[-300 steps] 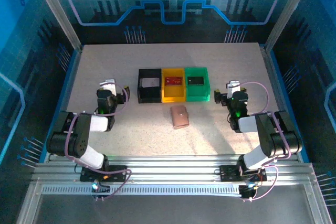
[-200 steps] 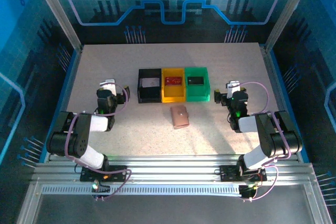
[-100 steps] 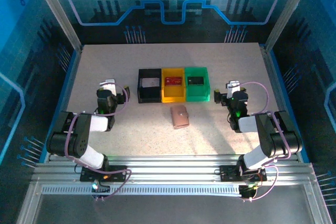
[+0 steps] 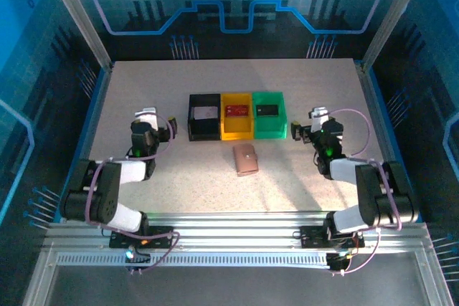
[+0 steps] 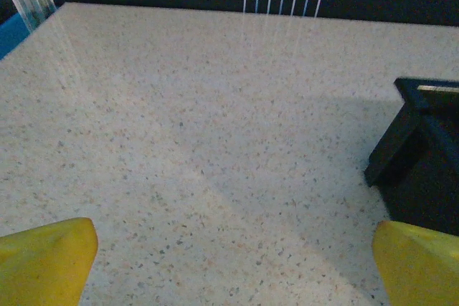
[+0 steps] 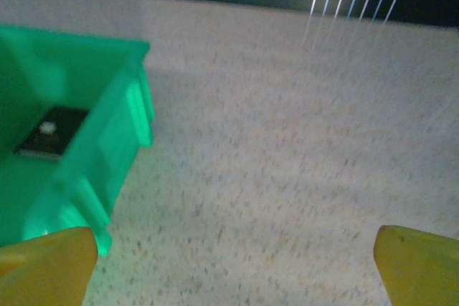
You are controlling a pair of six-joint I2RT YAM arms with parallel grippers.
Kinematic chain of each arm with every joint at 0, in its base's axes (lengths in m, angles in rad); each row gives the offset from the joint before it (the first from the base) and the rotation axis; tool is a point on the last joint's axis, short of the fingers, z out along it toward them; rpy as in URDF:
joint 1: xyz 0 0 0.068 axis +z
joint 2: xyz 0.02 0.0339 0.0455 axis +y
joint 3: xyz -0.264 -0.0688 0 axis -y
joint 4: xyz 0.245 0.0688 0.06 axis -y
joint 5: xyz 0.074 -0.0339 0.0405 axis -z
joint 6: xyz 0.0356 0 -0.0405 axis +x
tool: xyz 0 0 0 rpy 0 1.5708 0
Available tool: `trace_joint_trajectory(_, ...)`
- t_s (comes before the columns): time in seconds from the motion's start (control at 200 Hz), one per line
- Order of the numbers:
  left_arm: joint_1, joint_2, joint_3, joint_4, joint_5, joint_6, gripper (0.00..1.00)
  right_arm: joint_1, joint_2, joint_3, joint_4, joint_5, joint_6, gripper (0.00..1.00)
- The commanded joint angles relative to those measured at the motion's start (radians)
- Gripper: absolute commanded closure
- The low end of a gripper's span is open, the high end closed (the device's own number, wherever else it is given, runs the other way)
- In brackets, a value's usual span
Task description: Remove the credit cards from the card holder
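Pinkish card holder lies between left tool and right tool.

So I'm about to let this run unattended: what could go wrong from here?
1. The open right gripper sits near the green plastic bin; a sideways swing could knock the bin and jolt the black card inside.
2. The pinkish-tan folded leather-like wallet lies flat just in front of the yellow plastic bin; a pinch at it might push it against that bin instead of gripping it.
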Motion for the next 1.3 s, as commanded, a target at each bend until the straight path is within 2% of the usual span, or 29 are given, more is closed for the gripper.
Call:
trace_joint_trajectory(0.0, -0.005, -0.140, 0.041, -0.157, 0.039, 0.012, 0.01, 0.044, -0.124, 0.038, -0.112, 0.077, -0.015, 0.00)
trace_joint_trajectory(0.095, -0.005, -0.262, 0.066, -0.270, 0.005, -0.136, 0.01, 0.109, -0.237, 0.040, -0.160, 0.136, 0.021, 0.00)
trace_joint_trajectory(0.18, -0.005, -0.389, 0.146, -0.507, 0.013, -0.283, 0.01, 0.129, -0.344, 0.084, -0.246, 0.029, 0.099, 0.00)
trace_joint_trajectory(0.26, -0.007, -0.482, 0.232, -0.728, 0.044, -0.416, 0.01, 0.118, -0.438, 0.128, -0.379, -0.061, 0.345, 0.00)
trace_joint_trajectory(0.31, -0.006, -0.527, 0.260, -0.794, 0.103, -0.453, 0.01, 0.116, -0.481, 0.128, -0.415, -0.085, 0.504, 0.00)
trace_joint_trajectory(0.35, -0.006, -0.558, 0.271, -0.842, 0.131, -0.516, 0.01, 0.106, -0.504, 0.122, -0.409, -0.135, 0.572, 0.00)
trace_joint_trajectory(0.42, -0.005, -0.596, 0.270, -0.869, 0.209, -0.595, 0.01, 0.114, -0.502, 0.169, -0.478, -0.216, 0.565, 0.00)
trace_joint_trajectory(0.485, -0.007, -0.620, 0.258, -0.862, 0.327, -0.580, 0.01, 0.161, -0.482, 0.257, -0.668, -0.181, 0.534, 0.00)
trace_joint_trajectory(0.585, -0.012, -0.640, 0.271, -0.965, 0.375, -0.598, 0.01, 0.257, -0.456, 0.326, -0.833, -0.118, 0.480, 0.00)
trace_joint_trajectory(0.785, -0.128, -0.739, 0.247, -1.132, 0.256, -0.627, 0.01, 0.448, -0.405, 0.361, -1.049, 0.029, 0.458, 0.00)
trace_joint_trajectory(0.94, -0.244, -0.765, 0.213, -1.166, 0.215, -0.685, 0.01, 0.598, -0.334, 0.354, -1.100, 0.082, 0.508, 0.12)
trace_joint_trajectory(1.03, -0.307, -0.751, 0.228, -1.233, 0.152, -0.719, 0.01, 0.678, -0.276, 0.378, -1.149, 0.177, 0.520, 0.14)
trace_joint_trajectory(1.161, -0.355, -0.692, 0.250, -1.307, 0.124, -0.790, 0.01, 0.731, -0.156, 0.428, -1.198, 0.213, 0.511, 0.15)
trace_joint_trajectory(1.296, -0.429, -0.630, 0.259, -1.346, 0.030, -0.826, 0.01, 0.750, -0.042, 0.506, -1.248, 0.225, 0.525, 0.20)
